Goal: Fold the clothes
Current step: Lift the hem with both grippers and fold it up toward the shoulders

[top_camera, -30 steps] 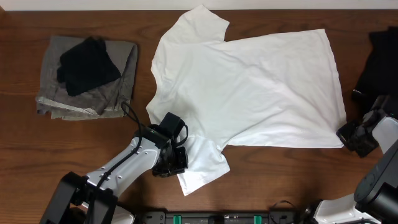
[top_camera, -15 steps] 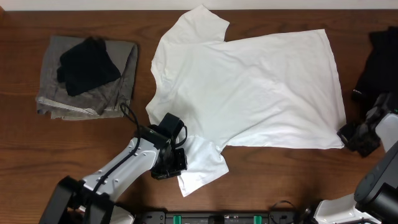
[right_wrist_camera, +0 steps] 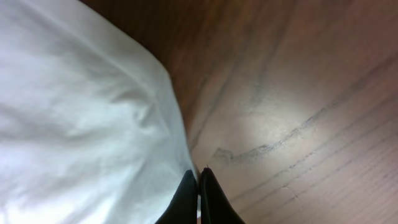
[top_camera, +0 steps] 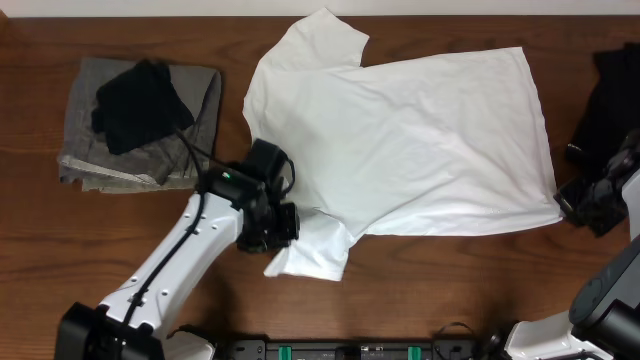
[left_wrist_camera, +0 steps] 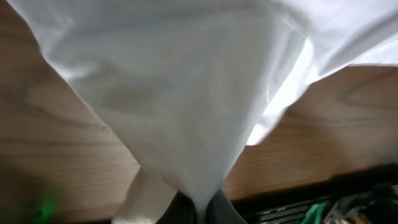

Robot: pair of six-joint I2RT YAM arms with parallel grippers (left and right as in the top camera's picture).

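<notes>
Overhead view: a white T-shirt (top_camera: 420, 140) is lying spread on the wooden table (top_camera: 450, 290), its long axis running left to right, with the neck end at the left and the hem at the right.
Far left: a grey pile (top_camera: 185, 150) of folded cloth is sitting well apart from the shirt, with a black cloth (top_camera: 140, 105) resting on top.
Left gripper (top_camera: 278, 228): it is sitting at the shirt's near-left side with its fingers closed on the near sleeve (top_camera: 315, 250). In the left wrist view, white cloth is funnelling down into the shut tips and hanging clear of the wood.
Right gripper (top_camera: 572, 207): it is sitting at the near-right hem corner (top_camera: 550, 212) with its fingers pressed together. In the right wrist view, the cloth edge is running straight into the tips, so it is probably pinching that corner.
Far right: a dark garment (top_camera: 605, 100) is lying at the table edge, apart from the shirt.
Key relation: each arm is holding the near-edge end closest to it, one at each end of the long axis. From both sets of fingers the shirt body is lying away from the robot. A fold from here would probably mean carrying the near edge across that axis toward the far side.
</notes>
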